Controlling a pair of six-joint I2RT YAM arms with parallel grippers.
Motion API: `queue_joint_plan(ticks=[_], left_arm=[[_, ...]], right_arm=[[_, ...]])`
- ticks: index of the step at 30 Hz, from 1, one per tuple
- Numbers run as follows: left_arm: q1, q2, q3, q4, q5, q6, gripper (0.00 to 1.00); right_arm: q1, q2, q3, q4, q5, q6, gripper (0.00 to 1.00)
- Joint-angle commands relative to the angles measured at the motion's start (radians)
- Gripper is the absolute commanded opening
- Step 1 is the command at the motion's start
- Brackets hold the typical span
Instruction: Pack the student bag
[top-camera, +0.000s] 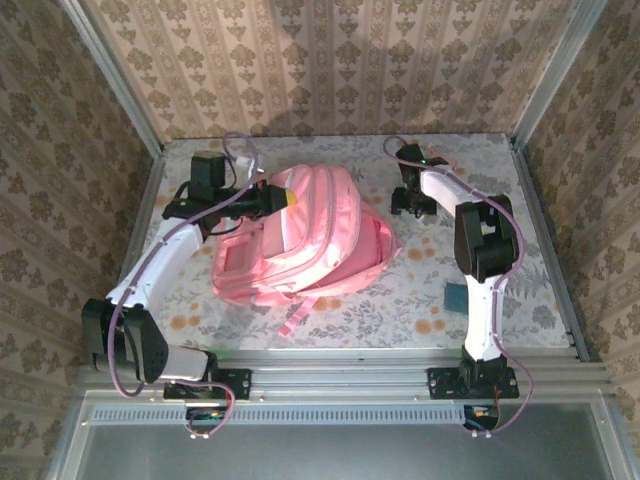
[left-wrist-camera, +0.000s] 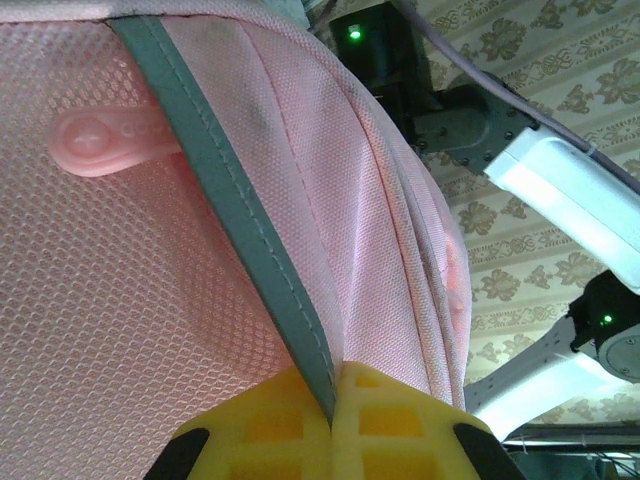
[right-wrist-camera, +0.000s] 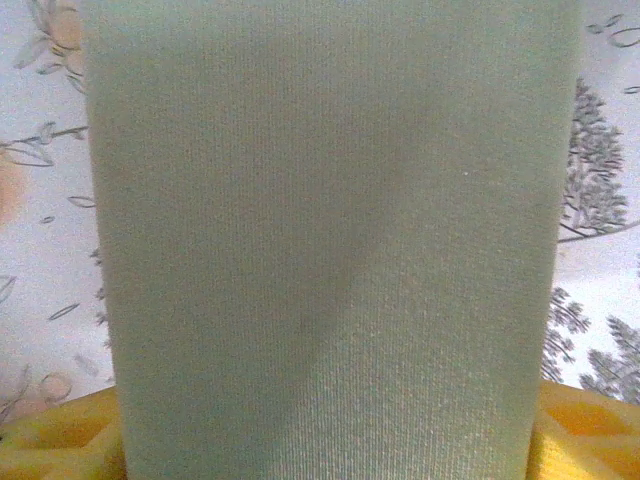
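The pink student bag (top-camera: 310, 235) lies in the middle of the table. My left gripper (top-camera: 285, 198) is at the bag's upper left, shut on it. Seen from the left wrist, that gripper (left-wrist-camera: 332, 400) pinches the bag's grey trim strip (left-wrist-camera: 230, 210) between its yellow fingers, with a pink rubber zip pull (left-wrist-camera: 100, 145) on the mesh beside it. My right gripper (top-camera: 412, 200) points down at the back right of the table. In the right wrist view a pale green fabric-covered flat thing (right-wrist-camera: 330, 220) lies on the floral cloth, and my right gripper (right-wrist-camera: 330, 440) has its yellow fingers (right-wrist-camera: 50, 440) closing in on both its sides.
A small dark teal item (top-camera: 453, 296) lies on the table by the right arm's lower link. The right arm (left-wrist-camera: 570, 190) crosses behind the bag in the left wrist view. Patterned walls enclose the table on three sides, with a metal rail (top-camera: 340, 370) along the near edge.
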Motion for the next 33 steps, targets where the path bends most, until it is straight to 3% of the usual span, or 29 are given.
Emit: queue_joint_plan(ticks=[1, 7, 18, 25, 33], left_arm=[[0.008, -0.049, 0.076, -0.001, 0.068, 0.059, 0.00], [0.039, -0.028, 0.090, 0.038, 0.116, 0.051, 0.00], [0.047, -0.003, 0.140, 0.222, 0.278, -0.031, 0.00], [0.046, 0.025, 0.187, 0.227, 0.318, -0.042, 0.00], [0.049, 0.034, 0.197, 0.238, 0.311, -0.067, 0.00]], right_arm=[[0.011, -0.156, -0.051, 0.035, -0.004, 0.036, 0.68], [0.062, -0.413, -0.250, 0.151, -0.047, 0.110, 0.66], [0.198, -0.886, -0.714, 0.339, -0.378, 0.267, 0.65], [0.269, -0.957, -0.830, 0.407, -0.575, 0.208, 0.63], [0.366, -0.948, -0.813, 0.422, -0.476, 0.021, 0.64]])
